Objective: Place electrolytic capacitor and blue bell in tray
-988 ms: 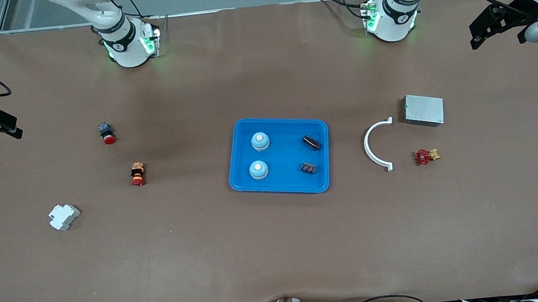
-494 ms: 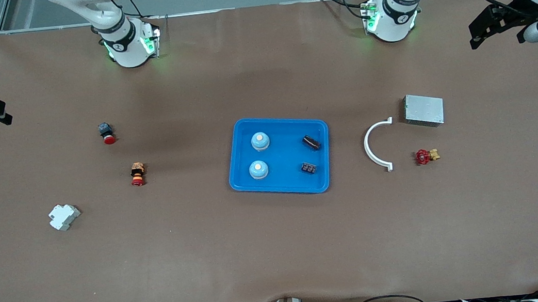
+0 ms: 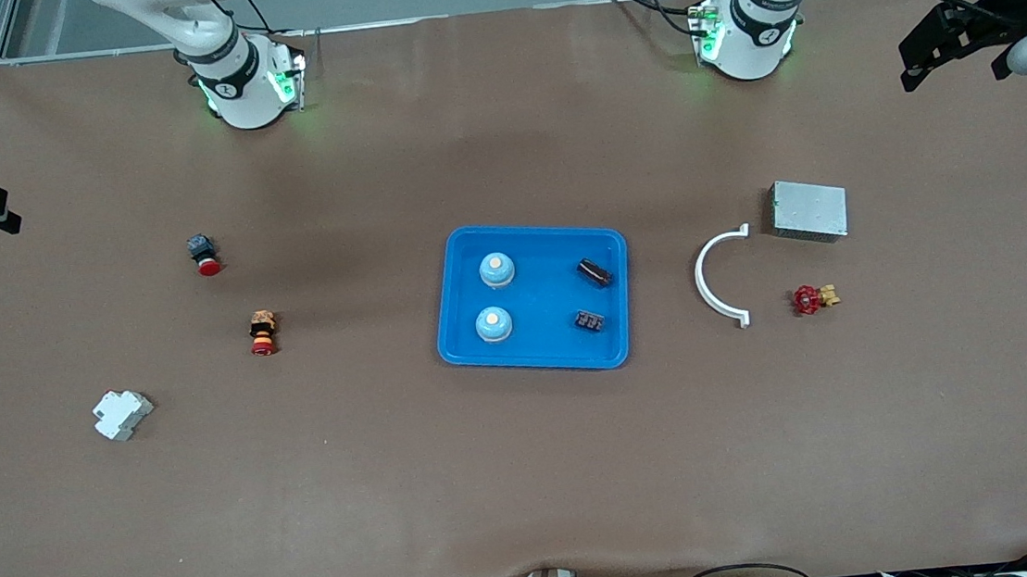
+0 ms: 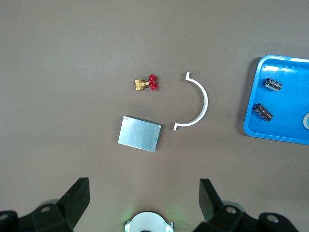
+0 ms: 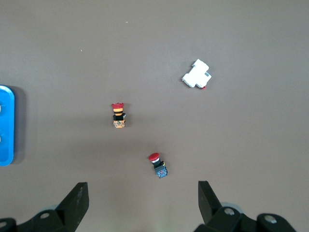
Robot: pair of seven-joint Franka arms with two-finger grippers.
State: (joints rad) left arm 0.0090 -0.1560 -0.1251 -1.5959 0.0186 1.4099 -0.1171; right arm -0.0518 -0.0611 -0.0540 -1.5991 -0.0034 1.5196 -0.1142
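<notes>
Front view: tray (image 3: 473, 352) mid-table, well apart from both open jaws.

Right gripper — slightly higher

Brown table (image 3: 530, 473): blue tray (image 3: 467, 339), white clip (image 3: 708, 281), metal box (image 3: 809, 210), red valve (image 3: 807, 300).

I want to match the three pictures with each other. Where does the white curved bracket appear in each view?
Front view: the white curved bracket lies on the table between the tray and the red valve, toward the left arm's end.
Left wrist view: the bracket is near the middle, between the tray's edge and the valve.
Right wrist view: not in it.
Shared landmark: the blue tray shows in all three.
</notes>
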